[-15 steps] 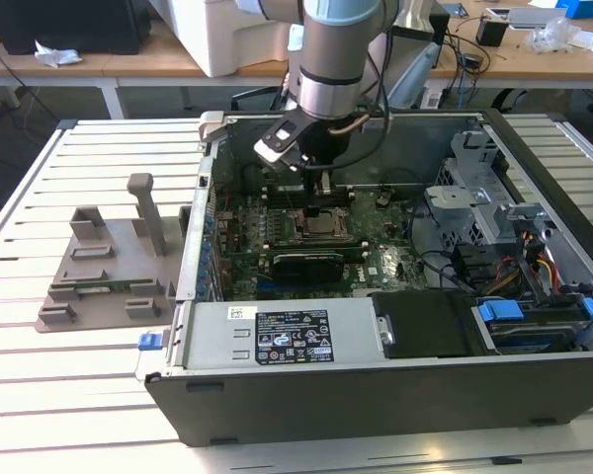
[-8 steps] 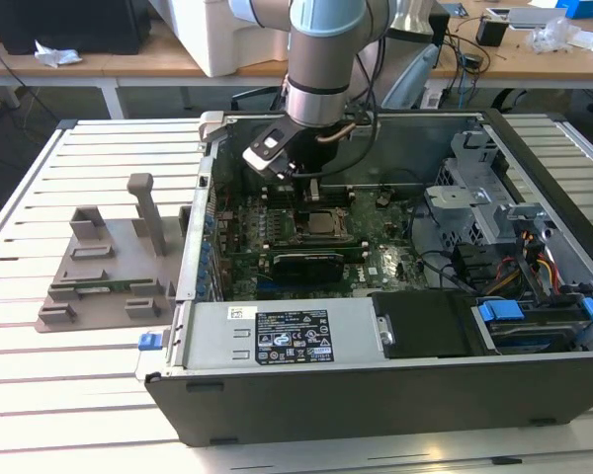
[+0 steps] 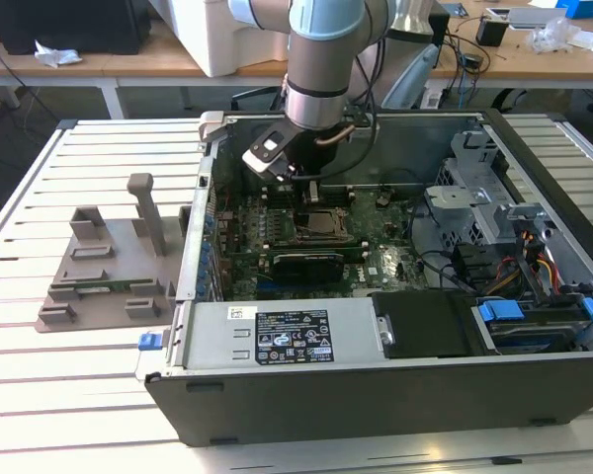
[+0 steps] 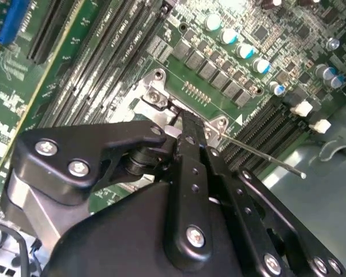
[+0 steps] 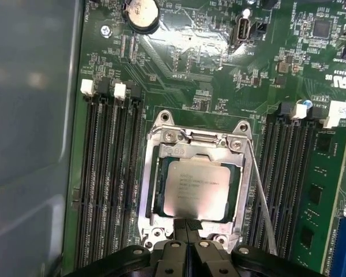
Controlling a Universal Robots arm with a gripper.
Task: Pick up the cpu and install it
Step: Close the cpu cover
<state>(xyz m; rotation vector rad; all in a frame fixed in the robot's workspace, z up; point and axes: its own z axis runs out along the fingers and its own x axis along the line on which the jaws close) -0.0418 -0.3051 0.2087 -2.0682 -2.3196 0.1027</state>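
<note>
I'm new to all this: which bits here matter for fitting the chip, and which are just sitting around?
In the job:
cpu, lying in its socket frame
lever
gripper, at the cpu's edge

Lying about:
coin battery
memory slots
graphics card
grey stand outside the case
</note>
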